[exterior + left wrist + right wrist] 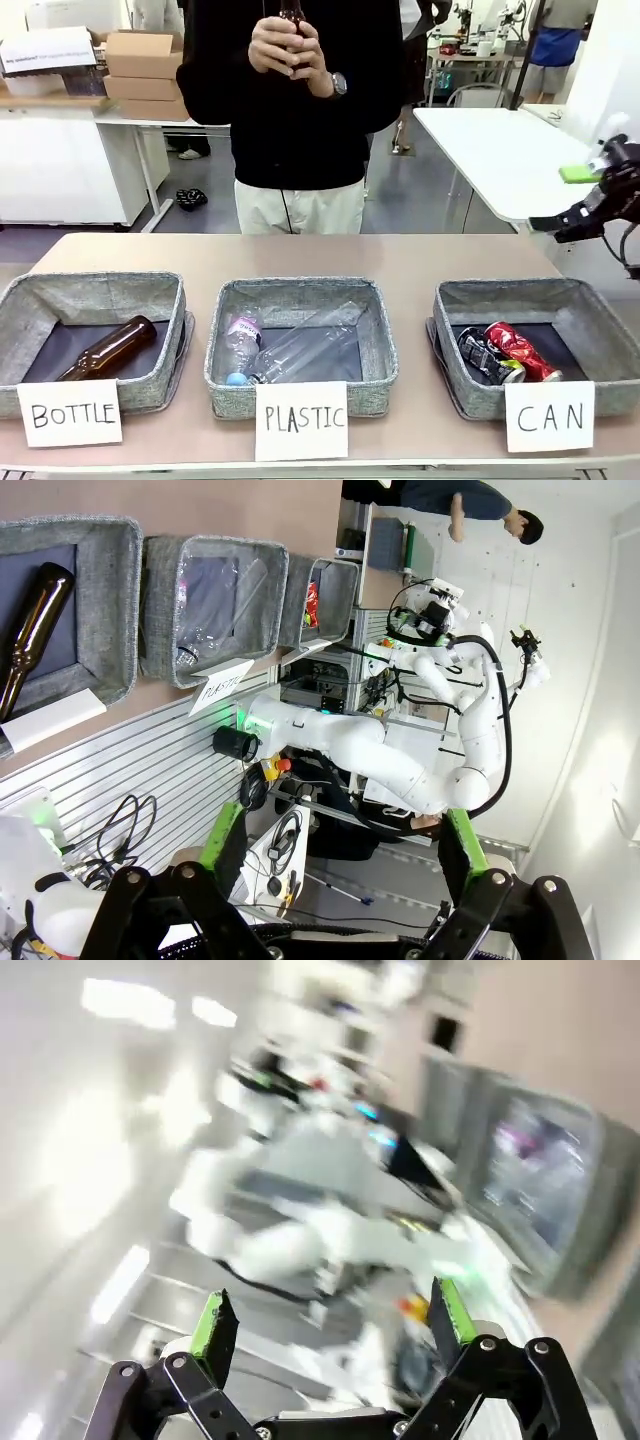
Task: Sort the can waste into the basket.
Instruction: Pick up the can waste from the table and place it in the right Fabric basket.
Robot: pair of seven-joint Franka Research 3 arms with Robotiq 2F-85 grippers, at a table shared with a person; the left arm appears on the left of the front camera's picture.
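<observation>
Already both cans lie inside the CAN basket [460, 300] at the lower right of the front view, so little of the sorting looks left to do; the risks come from what follows. The surface [400, 260] carries three baskets in a row, and the person [290, 100] stands at the upper middle, both hands clasped around a brown bottle near the chest. If that bottle is offered next, a wrong drop into the CAN basket would spoil the sort, since the BOTTLE basket [100, 290] sits at the far lower left. The right gripper [585, 195] hangs at the right edge, above and behind the CAN basket, its jaws spread with nothing between them; a low sweep from there could clip the basket's rim and shove it. The left gripper [345, 855], at the bottom of the left wrist view, likewise holds its jaws spread and empty. The red can [520, 350] leans against the dark can [485, 355], touching.
</observation>
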